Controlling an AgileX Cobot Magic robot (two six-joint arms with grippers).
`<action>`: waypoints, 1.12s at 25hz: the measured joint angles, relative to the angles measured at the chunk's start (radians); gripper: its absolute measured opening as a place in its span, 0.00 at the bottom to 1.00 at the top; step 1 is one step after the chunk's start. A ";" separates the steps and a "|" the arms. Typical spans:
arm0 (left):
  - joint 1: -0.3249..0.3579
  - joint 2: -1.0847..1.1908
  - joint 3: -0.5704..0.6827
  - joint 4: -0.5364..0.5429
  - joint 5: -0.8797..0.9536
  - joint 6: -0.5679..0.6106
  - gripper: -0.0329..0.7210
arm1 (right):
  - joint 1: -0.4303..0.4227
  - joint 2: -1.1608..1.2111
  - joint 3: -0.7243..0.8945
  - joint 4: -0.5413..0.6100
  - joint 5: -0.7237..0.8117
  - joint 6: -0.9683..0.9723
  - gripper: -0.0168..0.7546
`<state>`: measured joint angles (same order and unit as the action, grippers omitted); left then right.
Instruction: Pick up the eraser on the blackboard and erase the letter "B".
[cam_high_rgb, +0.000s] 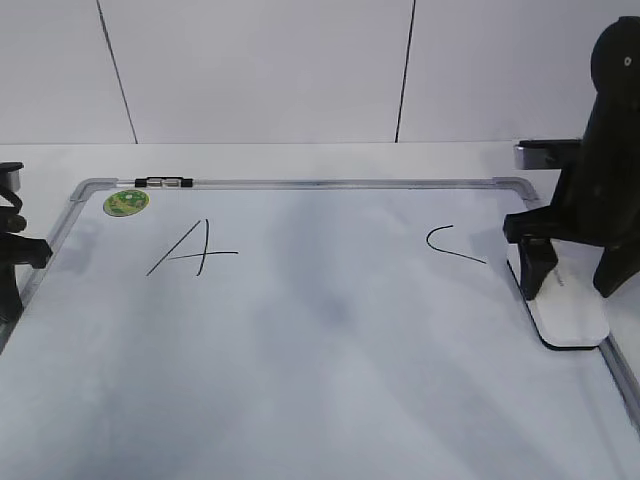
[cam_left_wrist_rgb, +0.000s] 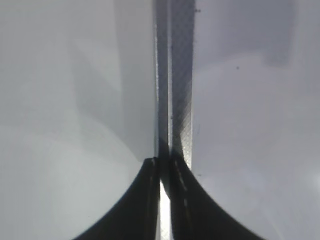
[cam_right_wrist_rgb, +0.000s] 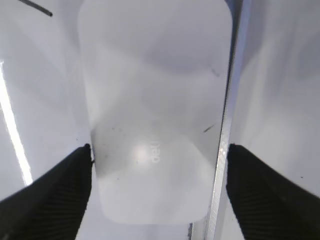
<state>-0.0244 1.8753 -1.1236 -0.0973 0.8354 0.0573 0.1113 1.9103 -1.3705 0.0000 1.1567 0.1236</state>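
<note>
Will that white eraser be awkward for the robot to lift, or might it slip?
The eraser looks like a rigid block, so it probably won't bend. Its glossy top suggests smooth plastic that might slip. It lies flat on the blackboard, so tipping seems unlikely, with the right gripper straddling it.

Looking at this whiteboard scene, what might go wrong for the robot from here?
The right gripper straddles the eraser, open, and one finger sits over the blackboard frame, so closing might pinch the frame or slip off. The eraser lies near the letter C; a sweep could smudge it. No B shows between the A and C, so further wiping may hit the wrong letter.
</note>
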 joint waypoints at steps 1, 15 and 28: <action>0.002 0.000 0.000 0.000 0.000 0.000 0.08 | 0.000 0.000 -0.011 0.000 0.014 0.000 0.87; 0.002 0.000 0.000 -0.002 0.000 0.000 0.08 | 0.000 -0.023 -0.110 0.020 0.054 0.002 0.77; 0.002 0.000 0.000 -0.002 0.008 0.000 0.08 | 0.000 -0.217 -0.110 0.092 0.064 -0.001 0.76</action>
<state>-0.0227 1.8753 -1.1236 -0.0992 0.8433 0.0573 0.1113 1.6937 -1.4806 0.0923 1.2208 0.1224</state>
